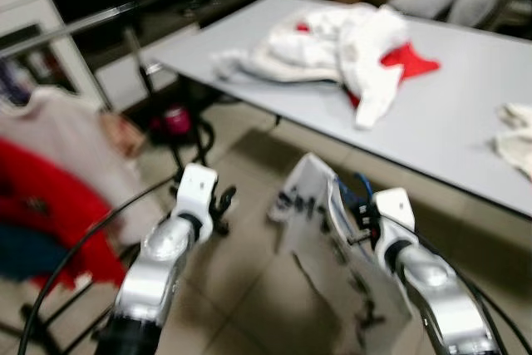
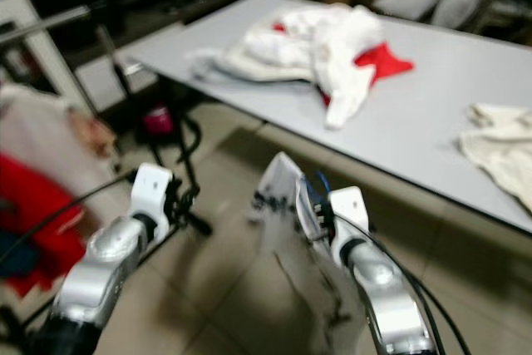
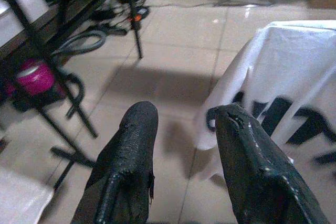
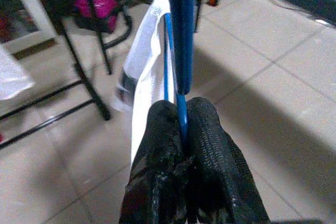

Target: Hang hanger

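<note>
Right end effector clamped tight on the blue hanger — a white shirt draped over it, carried low above the tiled floor.
You're mid-carry, I judge: your left end effector is spread and empty beside the shirt, and the clothes rail waits up on your left — lift and hook it there.

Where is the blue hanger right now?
The blue hanger is pinched in the right gripper, with a white printed shirt hanging on it, low over the tiled floor in front of the grey table.
</note>
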Robot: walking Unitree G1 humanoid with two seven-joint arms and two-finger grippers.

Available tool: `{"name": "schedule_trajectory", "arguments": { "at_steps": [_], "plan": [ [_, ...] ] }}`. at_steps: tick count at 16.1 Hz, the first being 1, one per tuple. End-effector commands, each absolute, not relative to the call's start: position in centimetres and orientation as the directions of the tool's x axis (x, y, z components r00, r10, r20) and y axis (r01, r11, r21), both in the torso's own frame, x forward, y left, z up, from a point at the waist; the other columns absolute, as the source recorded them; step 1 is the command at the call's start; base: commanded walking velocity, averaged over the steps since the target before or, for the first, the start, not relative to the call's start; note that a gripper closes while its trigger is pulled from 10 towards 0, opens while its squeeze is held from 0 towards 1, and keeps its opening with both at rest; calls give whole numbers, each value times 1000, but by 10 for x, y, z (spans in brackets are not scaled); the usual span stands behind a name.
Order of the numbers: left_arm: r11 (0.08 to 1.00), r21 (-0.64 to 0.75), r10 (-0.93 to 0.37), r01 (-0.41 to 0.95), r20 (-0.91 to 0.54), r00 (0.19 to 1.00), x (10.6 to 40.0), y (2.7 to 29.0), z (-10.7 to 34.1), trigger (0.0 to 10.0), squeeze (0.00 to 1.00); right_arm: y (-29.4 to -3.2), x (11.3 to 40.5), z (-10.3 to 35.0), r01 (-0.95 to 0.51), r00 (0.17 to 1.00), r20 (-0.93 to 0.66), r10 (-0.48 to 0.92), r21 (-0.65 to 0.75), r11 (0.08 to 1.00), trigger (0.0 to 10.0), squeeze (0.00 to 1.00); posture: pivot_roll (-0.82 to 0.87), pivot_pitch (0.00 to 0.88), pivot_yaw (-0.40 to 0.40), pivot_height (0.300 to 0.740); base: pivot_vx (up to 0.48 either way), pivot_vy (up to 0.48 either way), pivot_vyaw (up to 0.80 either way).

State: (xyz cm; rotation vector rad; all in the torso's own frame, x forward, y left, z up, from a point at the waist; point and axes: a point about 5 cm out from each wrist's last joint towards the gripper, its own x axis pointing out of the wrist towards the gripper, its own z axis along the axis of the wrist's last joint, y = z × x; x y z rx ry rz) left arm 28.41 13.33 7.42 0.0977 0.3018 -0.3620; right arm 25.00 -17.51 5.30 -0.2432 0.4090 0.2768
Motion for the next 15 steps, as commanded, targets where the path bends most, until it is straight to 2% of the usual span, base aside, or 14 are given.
{"name": "schedule_trajectory", "arguments": {
  "at_steps": [1,3,5,8,12,15],
  "plan": [
    [926,50,-346,375,-290,892,285,127,78,10000,0,-181,253,57,-281,896,-400,194,-170,945,10000,0,-14,2,60,740,322,0,0],
    [930,52,-335,365,-290,896,282,132,78,10000,0,-177,255,52,-296,884,-416,214,-144,944,10000,0,-2,1,54,740,326,0,0],
    [936,39,-323,350,-304,896,281,137,73,10000,0,-170,256,53,-326,878,-416,236,-159,932,10000,0,-22,0,64,740,332,0,800],
    [920,43,-359,389,-301,883,283,130,74,10000,0,-172,255,54,-324,879,-414,238,-152,934,10000,0,-21,0,55,740,331,0,800],
    [938,51,-312,342,-302,901,283,142,73,10000,0,-172,260,52,-329,877,-417,239,-160,931,10000,0,-18,0,43,740,334,0,800],
    [934,47,-327,355,-292,899,284,134,75,10000,0,-175,261,51,-324,878,-418,231,-165,932,10000,0,-3,0,31,740,330,0,0]
  ]
}}
